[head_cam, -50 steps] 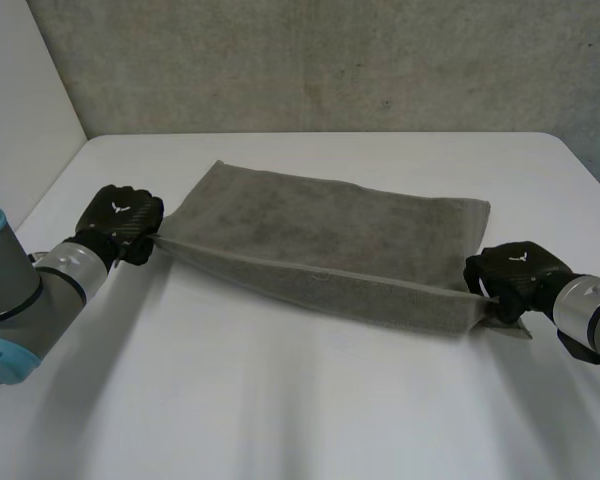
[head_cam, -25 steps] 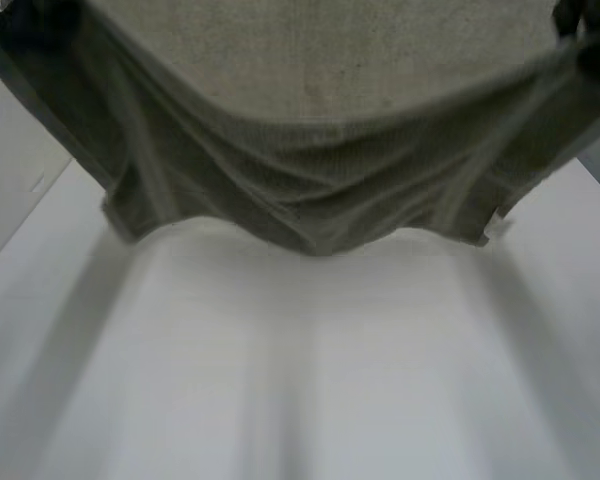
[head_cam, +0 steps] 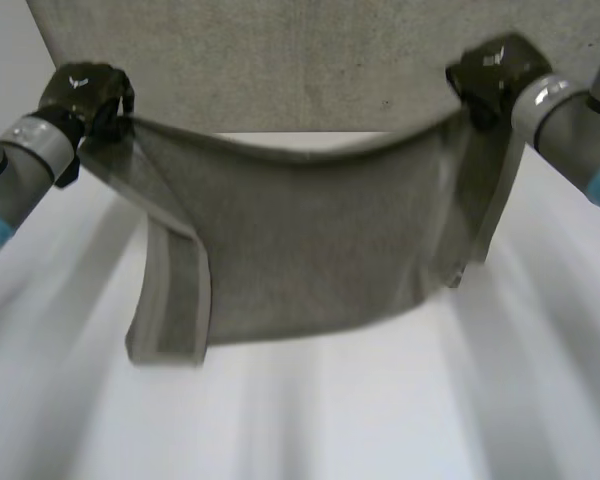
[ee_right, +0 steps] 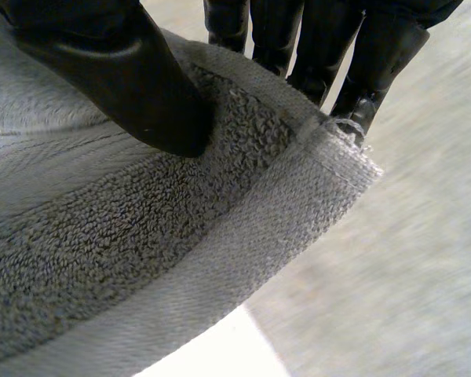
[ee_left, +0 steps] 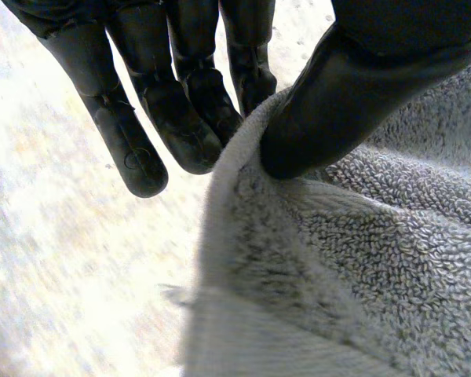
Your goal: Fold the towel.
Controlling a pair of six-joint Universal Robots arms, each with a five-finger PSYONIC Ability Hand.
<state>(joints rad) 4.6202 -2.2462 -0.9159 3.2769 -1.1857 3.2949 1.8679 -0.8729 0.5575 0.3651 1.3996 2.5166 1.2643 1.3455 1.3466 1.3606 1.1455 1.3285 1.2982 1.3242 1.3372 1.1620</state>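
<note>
A grey towel [head_cam: 310,250] hangs in the air above the white table [head_cam: 310,420], stretched between my two hands and sagging in the middle. My left hand [head_cam: 85,90] grips one upper corner; in the left wrist view its thumb [ee_left: 353,94] pinches the towel's edge [ee_left: 298,267] against the fingers [ee_left: 180,110]. My right hand [head_cam: 490,70] holds the other upper corner; in the right wrist view its thumb [ee_right: 118,71] presses the hemmed corner [ee_right: 314,181] onto the fingers [ee_right: 322,47]. The towel's lower corners hang loose, the one under my left hand folded over.
A grey wall [head_cam: 300,60] stands behind the table. Both grey arms reach up and outward, the left arm [head_cam: 10,170] and the right arm [head_cam: 580,130] at either side of the hanging cloth.
A second ago the towel lay flat on the table, held at its near corners. Both hands have lifted it up and away from me, so it now hangs free.
</note>
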